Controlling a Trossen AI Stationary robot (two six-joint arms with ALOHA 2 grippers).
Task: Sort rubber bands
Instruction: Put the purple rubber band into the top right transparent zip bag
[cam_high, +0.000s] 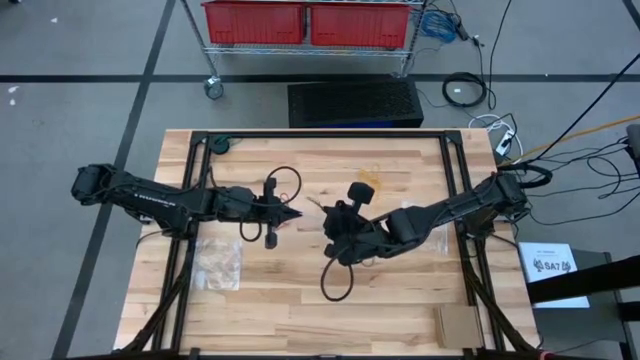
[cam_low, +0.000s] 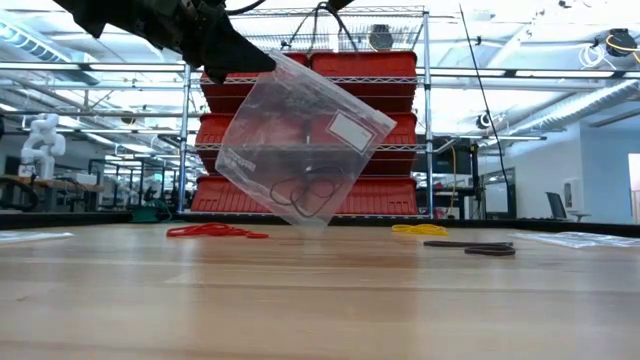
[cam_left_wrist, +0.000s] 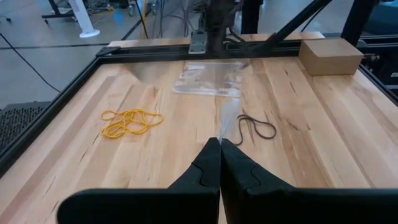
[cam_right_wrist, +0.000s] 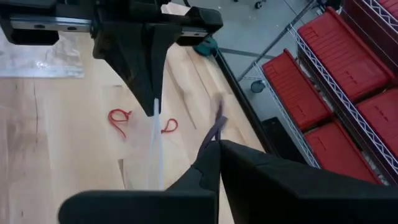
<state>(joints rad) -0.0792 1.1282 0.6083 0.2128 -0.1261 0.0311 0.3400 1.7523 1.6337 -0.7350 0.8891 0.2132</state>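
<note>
Behind the pale wooden bench stands a wire rack loaded with red plastic bins, and more racks fill the room beyond.

Over the bench's middle the two arms meet. The left pincer has its fingers pressed together on the top edge of a clear flat plastic bag, which hangs tilted under it, clear of the wood, with a few black rubber bands pooled in its lowest corner. The right pincer sits just beside the left one, fingers likewise together, nipping a dark rubber band that dangles from the tips right next to the bag's upper edge.

The coming move, as I judge it, turns on this: the held band hangs above the bag's mouth and only slightly to one side, its loop pointing downward, so the right arm is the one that must carry it across into the opening. Whether that mouth gapes wide enough cannot be told.

Loose stock lies beyond the left pincer: a tangle of yellow rubber bands off to one side, a pair of black loops nearly straight ahead. Red rubber bands lie on the wood below both pincers.
</note>
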